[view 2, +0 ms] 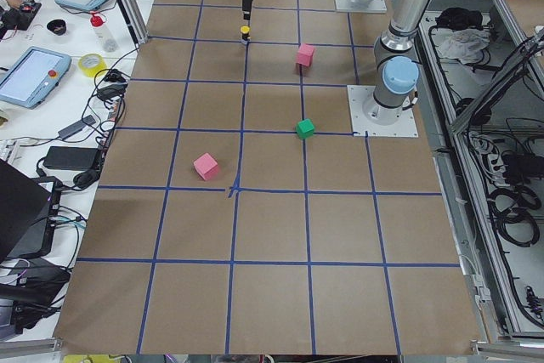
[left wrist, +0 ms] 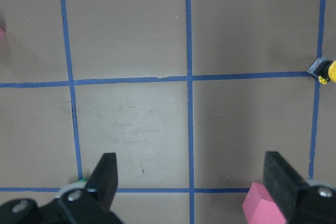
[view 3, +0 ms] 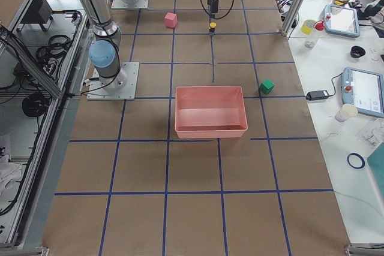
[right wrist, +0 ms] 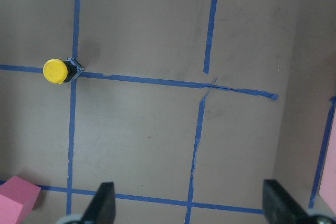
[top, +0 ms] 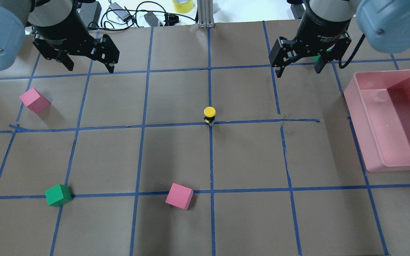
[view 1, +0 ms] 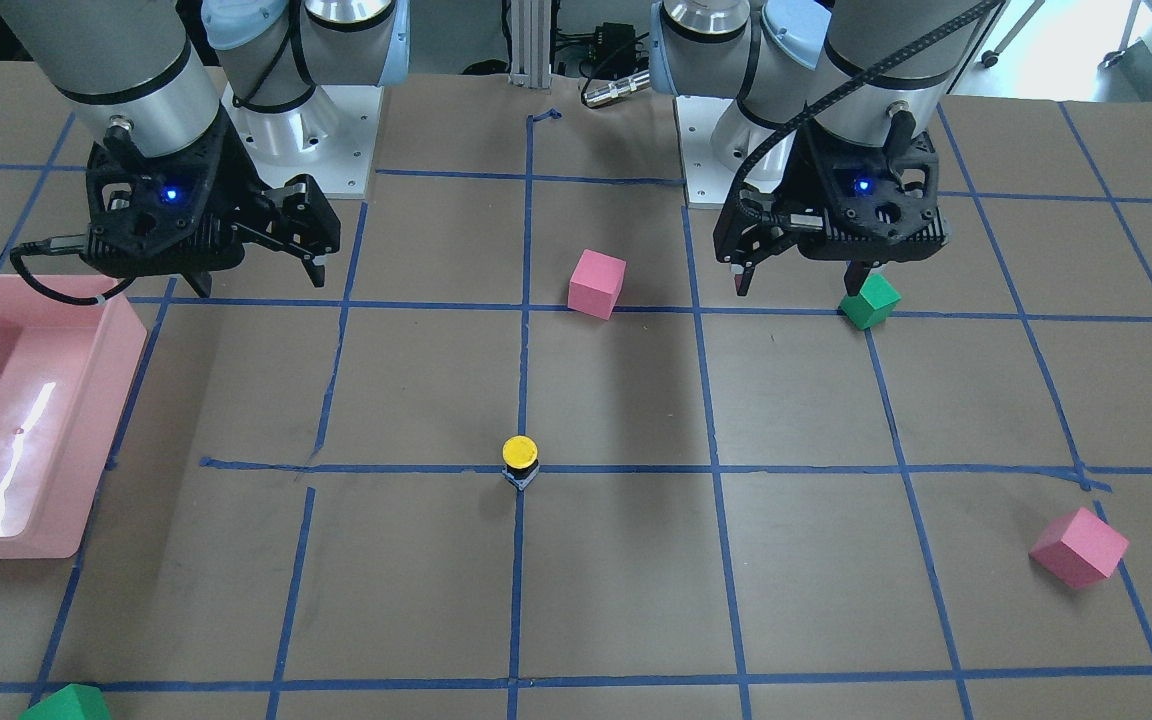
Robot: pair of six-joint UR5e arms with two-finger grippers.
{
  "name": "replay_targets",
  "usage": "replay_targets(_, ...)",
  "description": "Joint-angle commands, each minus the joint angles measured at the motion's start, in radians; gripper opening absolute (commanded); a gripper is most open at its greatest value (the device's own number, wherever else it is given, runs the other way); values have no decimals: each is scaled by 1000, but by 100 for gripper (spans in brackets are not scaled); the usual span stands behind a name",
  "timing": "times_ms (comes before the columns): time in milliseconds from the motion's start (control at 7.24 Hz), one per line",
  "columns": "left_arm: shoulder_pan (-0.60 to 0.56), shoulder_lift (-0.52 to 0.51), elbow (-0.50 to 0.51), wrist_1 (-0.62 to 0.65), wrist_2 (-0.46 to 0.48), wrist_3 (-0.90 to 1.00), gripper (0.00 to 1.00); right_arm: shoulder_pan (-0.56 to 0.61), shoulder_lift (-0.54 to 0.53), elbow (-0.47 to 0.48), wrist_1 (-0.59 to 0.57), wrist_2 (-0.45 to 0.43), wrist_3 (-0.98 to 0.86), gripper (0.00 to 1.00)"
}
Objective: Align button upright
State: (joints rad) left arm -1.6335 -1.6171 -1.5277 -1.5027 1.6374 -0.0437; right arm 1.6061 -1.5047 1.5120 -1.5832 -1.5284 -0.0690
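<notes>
The button (top: 209,114) stands upright on a blue tape crossing in the middle of the table, yellow cap on top and dark body below. It also shows in the front view (view 1: 520,458), at the right edge of the left wrist view (left wrist: 325,71) and at the left of the right wrist view (right wrist: 58,71). My left gripper (top: 91,68) is open and empty, held above the table well away from the button. My right gripper (top: 298,72) is also open and empty, above the table on the other side. Neither touches anything.
A pink bin (top: 397,135) lies on my right side. Two pink cubes (top: 34,100) (top: 179,196) and a green block (top: 58,195) lie on my left and near side. Another green block (view 1: 66,703) sits at the far edge.
</notes>
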Motion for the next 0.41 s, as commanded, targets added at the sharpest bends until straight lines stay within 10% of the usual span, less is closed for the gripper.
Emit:
replay_targets(0, -6, 6, -22, 1, -1, -2, 100, 0, 1, 2, 0, -1, 2, 100)
replay_targets(276, -5, 5, -22, 4, -1, -4, 100, 2, 1, 2, 3, 1, 11, 100)
